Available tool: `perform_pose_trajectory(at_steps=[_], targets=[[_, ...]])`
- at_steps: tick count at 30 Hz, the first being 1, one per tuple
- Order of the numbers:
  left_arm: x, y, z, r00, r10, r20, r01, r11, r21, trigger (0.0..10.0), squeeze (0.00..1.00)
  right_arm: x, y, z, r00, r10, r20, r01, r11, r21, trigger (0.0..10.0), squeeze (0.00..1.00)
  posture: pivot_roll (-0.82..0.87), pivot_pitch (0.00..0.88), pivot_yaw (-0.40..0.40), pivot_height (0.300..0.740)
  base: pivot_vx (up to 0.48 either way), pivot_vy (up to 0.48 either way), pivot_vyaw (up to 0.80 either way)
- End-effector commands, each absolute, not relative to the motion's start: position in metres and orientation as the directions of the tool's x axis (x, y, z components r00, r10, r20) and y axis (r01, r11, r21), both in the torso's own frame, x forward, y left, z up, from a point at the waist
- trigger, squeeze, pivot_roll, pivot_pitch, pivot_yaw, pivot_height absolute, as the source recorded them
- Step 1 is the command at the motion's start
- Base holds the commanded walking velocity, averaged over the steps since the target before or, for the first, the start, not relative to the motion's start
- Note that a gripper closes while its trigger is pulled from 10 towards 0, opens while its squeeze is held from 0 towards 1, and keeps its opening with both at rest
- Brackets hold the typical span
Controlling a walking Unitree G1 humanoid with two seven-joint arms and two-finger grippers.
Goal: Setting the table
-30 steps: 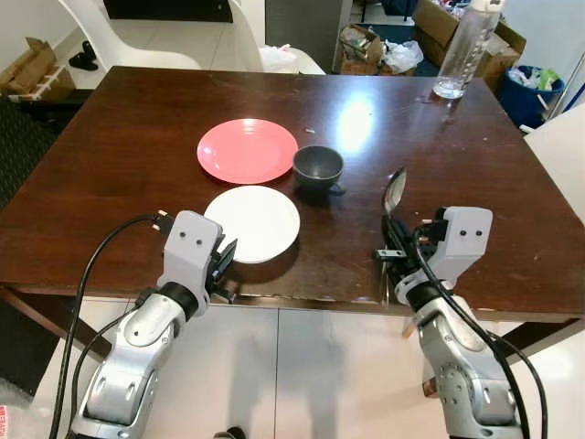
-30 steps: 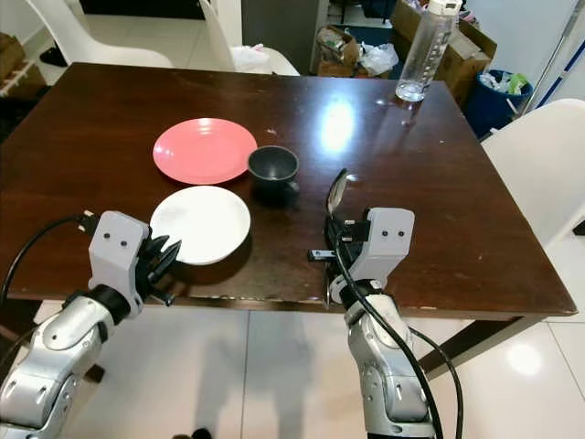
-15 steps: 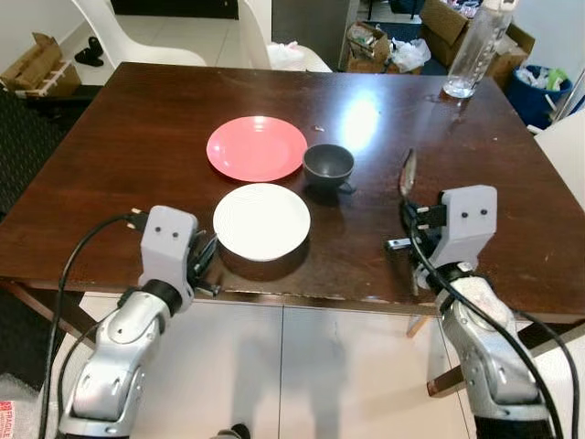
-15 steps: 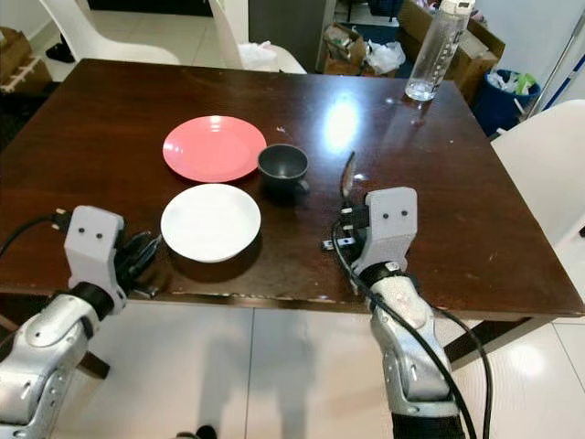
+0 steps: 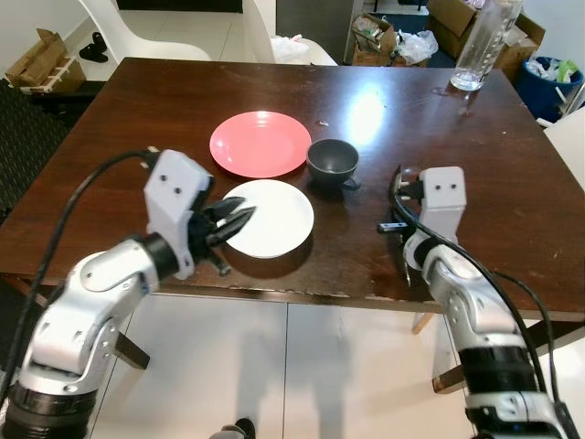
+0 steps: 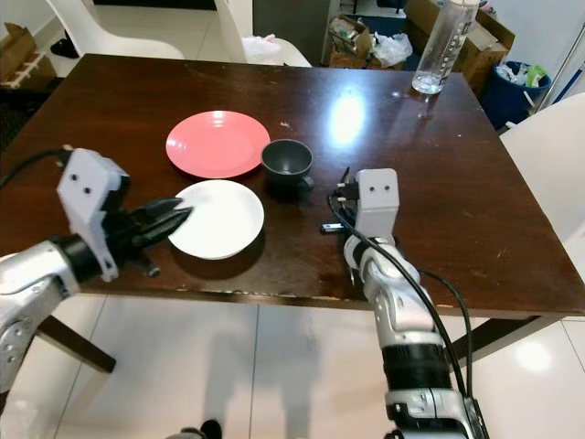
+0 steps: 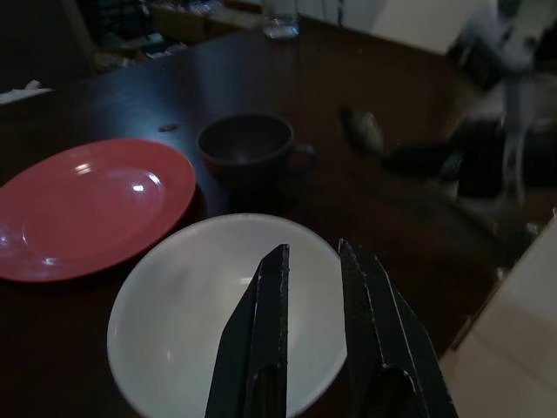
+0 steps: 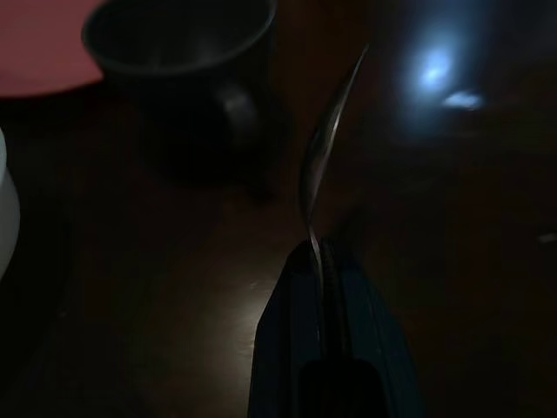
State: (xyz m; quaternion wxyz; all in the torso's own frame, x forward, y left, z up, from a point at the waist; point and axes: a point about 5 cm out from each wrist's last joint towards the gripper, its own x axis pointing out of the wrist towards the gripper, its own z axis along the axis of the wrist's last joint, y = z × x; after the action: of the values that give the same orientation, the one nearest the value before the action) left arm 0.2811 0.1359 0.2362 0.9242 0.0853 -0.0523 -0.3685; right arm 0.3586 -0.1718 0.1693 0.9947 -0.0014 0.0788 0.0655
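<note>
Your right gripper (image 8: 324, 252) pinches the spoon (image 8: 324, 161) edge-on at center frame, beside the mug (image 5: 332, 162). Left gripper (image 7: 313, 287) narrowly parted over the white plate (image 5: 279, 219). Thin grip: spoon may twist or slip.

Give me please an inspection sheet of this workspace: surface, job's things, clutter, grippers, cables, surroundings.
Surface: dark wooden table, glossy, with a light glare.
Job's things: red plate; white plate in front of it, near the table edge; dark cup to the right of the plates; spoon.
Clutter: clear bottle at the far right corner.
Grippers: left gripper open, fingers over the white plate's near rim; right gripper shut on the spoon, right of the cup.
Cables: black cable looping along the left arm, another along the right arm.
Surroundings: white chairs, cardboard boxes, tiled floor.
</note>
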Motion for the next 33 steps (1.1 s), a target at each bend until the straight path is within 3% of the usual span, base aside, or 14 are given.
perform_pose_trajectory(at_steps=[1,16,17,18,19,20,21,33], targets=[[0.277,0.129,0.239,0.711,-0.701,0.045,0.686,0.707,0.174,10.0,0.0,0.361,-0.163,0.162,0.968,0.158,-0.195,-0.158,0.987,0.014,10.0,0.0,0.05,0.133,0.078,0.74,0.0,0.0,0.0],[0.268,0.121,0.231,0.724,-0.69,0.018,0.682,0.719,0.13,10.0,0.0,0.372,-0.154,0.161,0.967,0.137,-0.215,-0.121,0.989,0.088,10.0,0.0,0.06,0.146,0.079,0.74,0.0,0.0,0.0],[0.268,0.121,0.231,0.724,-0.689,0.017,0.682,0.72,0.129,10.0,0.0,0.373,-0.154,0.161,0.967,0.135,-0.215,-0.118,0.989,0.088,10.0,0.38,0.06,0.146,0.079,0.74,0.0,0.0,0.0],[0.268,0.12,0.23,0.725,-0.689,0.017,0.682,0.72,0.128,10.0,0.0,0.373,-0.154,0.161,0.969,0.127,-0.213,-0.11,0.99,0.088,10.0,0.54,0.06,0.145,0.079,0.74,0.0,0.0,0.0],[0.268,0.12,0.23,0.725,-0.689,0.017,0.682,0.72,0.128,10.0,0.0,0.373,-0.154,0.161,0.969,0.127,-0.213,-0.11,0.99,0.088,10.0,0.54,0.06,0.145,0.079,0.74,0.0,0.0,0.0],[0.268,0.12,0.23,0.725,-0.689,0.016,0.682,0.72,0.127,10.0,0.0,0.373,-0.155,0.162,0.97,0.118,-0.211,-0.101,0.991,0.09,10.0,0.92,0.06,0.144,0.079,0.74,0.0,0.0,0.0],[0.268,0.119,0.23,0.725,-0.689,0.014,0.682,0.721,0.125,10.0,0.0,0.373,-0.156,0.163,0.972,0.112,-0.207,-0.095,0.992,0.088,10.0,1.0,0.05,0.141,0.079,0.74,0.0,0.0,0.0],[0.268,0.116,0.226,0.726,-0.688,0.009,0.682,0.722,0.115,10.0,0.0,0.371,-0.163,0.168,0.981,0.077,-0.176,-0.066,0.996,0.068,10.0,1.0,0.04,0.13,0.076,0.74,0.0,0.0,0.0]])
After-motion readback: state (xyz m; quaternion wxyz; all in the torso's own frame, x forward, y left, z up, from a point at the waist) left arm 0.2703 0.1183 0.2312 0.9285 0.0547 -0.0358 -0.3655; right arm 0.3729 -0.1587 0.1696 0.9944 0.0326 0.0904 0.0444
